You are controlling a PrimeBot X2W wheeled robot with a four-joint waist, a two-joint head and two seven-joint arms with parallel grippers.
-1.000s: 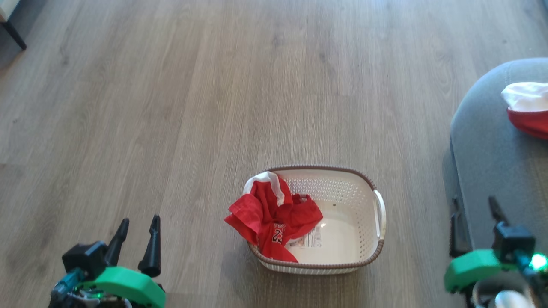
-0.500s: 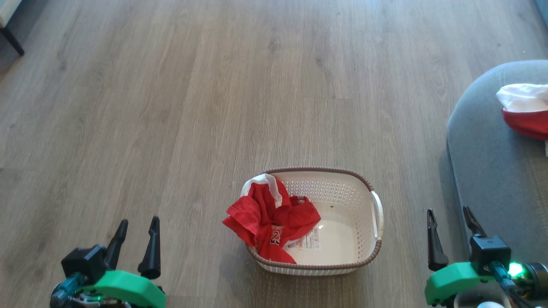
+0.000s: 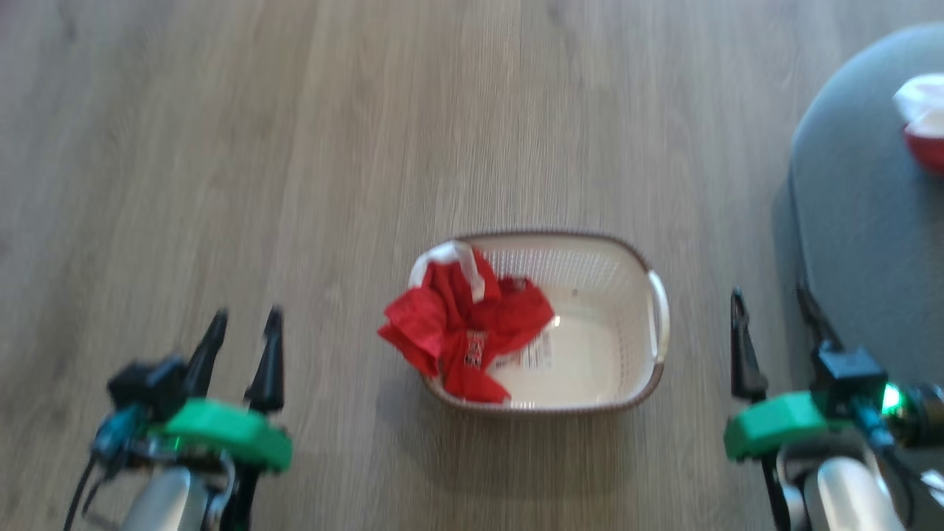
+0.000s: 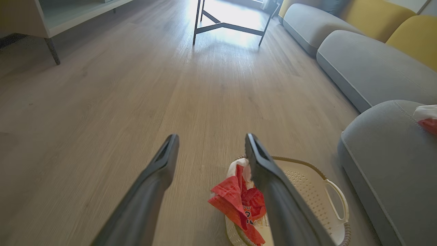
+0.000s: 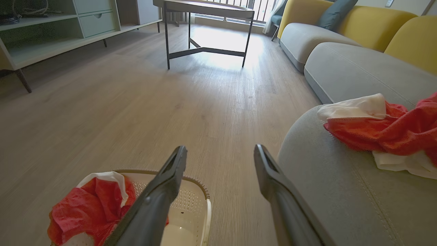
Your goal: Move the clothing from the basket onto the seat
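The cream basket (image 3: 658, 317) stands on the wood floor between my two grippers. A crumpled red jersey with a white band, the clothing (image 3: 464, 332), lies in the basket's left half and hangs over its left rim. More red and white clothing (image 3: 925, 118) lies on the grey seat (image 3: 863, 221) at the right. My left gripper (image 3: 247, 317) hangs open and empty to the left of the basket. My right gripper (image 3: 769, 295) is open and empty between the basket and the seat's edge. The right wrist view shows the right gripper (image 5: 221, 148), the basket (image 5: 201, 191), the clothing (image 5: 88, 205) and the seat (image 5: 341, 177).
A table on dark metal legs (image 5: 205, 51) stands farther along the floor. A pale cabinet (image 5: 51, 34) runs along the left. More grey sofa cushions (image 5: 341, 68) with yellow backs (image 5: 368, 24) continue beyond the seat.
The head camera has moved, so the whole picture has shifted and blurred. The right gripper has come left off the seat's edge to over the floor. Both grippers have stayed open.
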